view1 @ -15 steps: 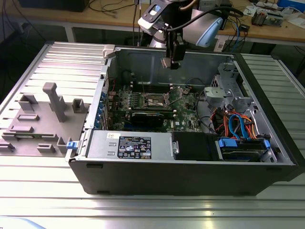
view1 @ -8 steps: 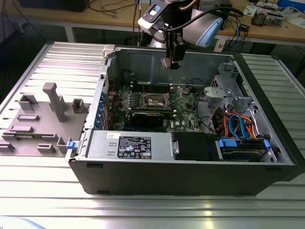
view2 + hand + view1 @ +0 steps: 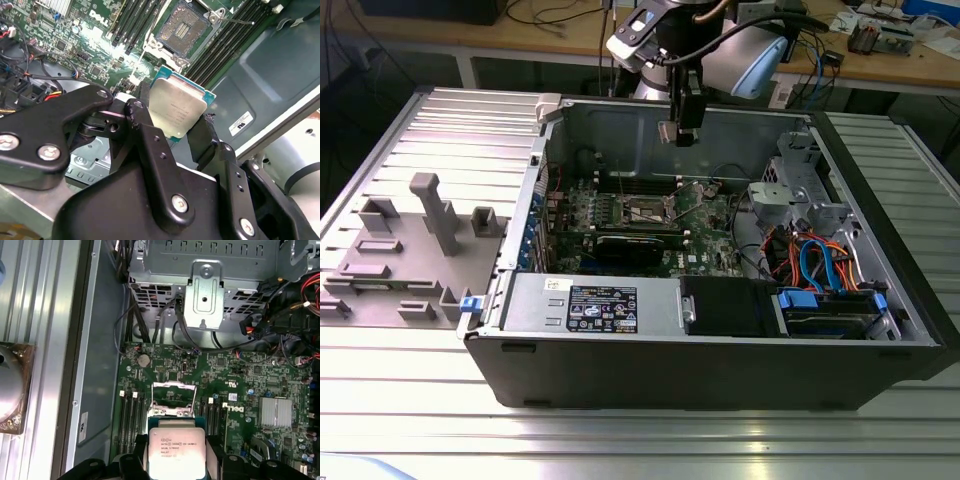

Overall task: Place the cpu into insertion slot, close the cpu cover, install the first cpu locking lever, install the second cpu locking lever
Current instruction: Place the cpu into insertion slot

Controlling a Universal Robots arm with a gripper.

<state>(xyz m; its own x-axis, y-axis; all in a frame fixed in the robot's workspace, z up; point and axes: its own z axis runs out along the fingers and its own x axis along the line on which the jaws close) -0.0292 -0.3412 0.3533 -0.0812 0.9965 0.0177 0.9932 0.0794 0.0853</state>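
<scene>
The case (image 3: 720, 375) lay open on the counter (image 3: 620, 440), with the board (image 3: 710, 255) flat on its floor. The slot (image 3: 646, 208) sat in the board between two banks of memory slots (image 3: 131, 415), and a card (image 3: 635, 245) lay just beside it. My end effector (image 3: 175, 127) hung above the board near the slot, the cpu (image 3: 177, 102) between its fingers. A fixture (image 3: 420, 250) lay on the counter at the exterior view's left of the case.

Arm (image 3: 725, 55), top centre of the exterior view: silver-grey joint housings, pale blue-grey cap, black cable (image 3: 770, 27) draped across. Gripper (image 3: 175, 112), second wrist view: matte black linkage bars with rounded ends, pinned by silvery screws (image 3: 180, 202); fingers (image 3: 139, 117) black, possibly rubber-tipped.
</scene>
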